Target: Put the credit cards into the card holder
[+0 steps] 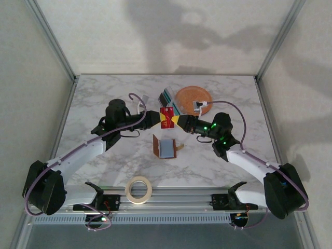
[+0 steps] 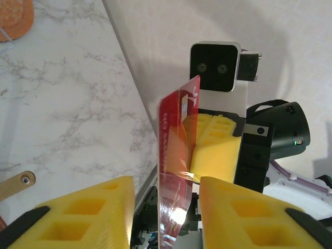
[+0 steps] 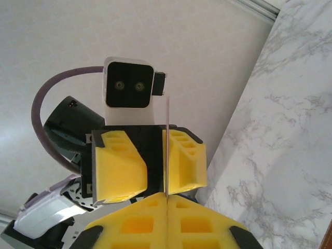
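Hanging above the marble table's point(image 1: 104, 93) middle: a thin red plastic credit card point(image 1: 167, 118).
Left gripper point(image 1: 154, 120) stands parted astride it; right gripper point(image 1: 181, 122) is clenched on its edge. Probably light, stiff, slick: pinch its flat faces.

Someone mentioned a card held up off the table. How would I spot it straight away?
Find the white marble table; above its middle the two robot arms meet tip to tip. Pinched there is a thin red plastic card. Unlike the blue-grey card in the brown leather wallet just nearer, it is red and off the table.
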Robot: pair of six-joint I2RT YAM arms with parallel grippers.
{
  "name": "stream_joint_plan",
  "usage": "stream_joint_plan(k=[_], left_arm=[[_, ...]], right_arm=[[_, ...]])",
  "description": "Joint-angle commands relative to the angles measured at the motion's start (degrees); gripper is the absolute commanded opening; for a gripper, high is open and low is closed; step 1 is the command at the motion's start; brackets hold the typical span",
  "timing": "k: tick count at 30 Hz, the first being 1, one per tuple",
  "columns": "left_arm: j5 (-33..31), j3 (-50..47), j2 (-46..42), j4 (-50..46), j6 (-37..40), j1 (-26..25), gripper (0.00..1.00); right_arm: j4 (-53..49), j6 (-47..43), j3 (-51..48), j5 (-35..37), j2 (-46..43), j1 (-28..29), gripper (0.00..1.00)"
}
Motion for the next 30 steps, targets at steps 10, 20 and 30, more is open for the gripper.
stream_joint_plan(k=[10,20,30], left_arm=[[1.64,1.51,0.20,-2.06,3.78,0.10,0.00],[-6.38,-1.23,6.09,-14.74,12.83,1.82,0.00],[-11.02,-3.46,12.67,-20.17,17.97,2.09,0.00]], right_arm=[[2.59,0.96,2.04,-2.89,2.44,-0.46,0.09],[-36.57,-18.60,6.29,5.70,0.46,1.02,0.48],[-37.45,-16.57,4.86,9.76,12.10,5.05,0.39]])
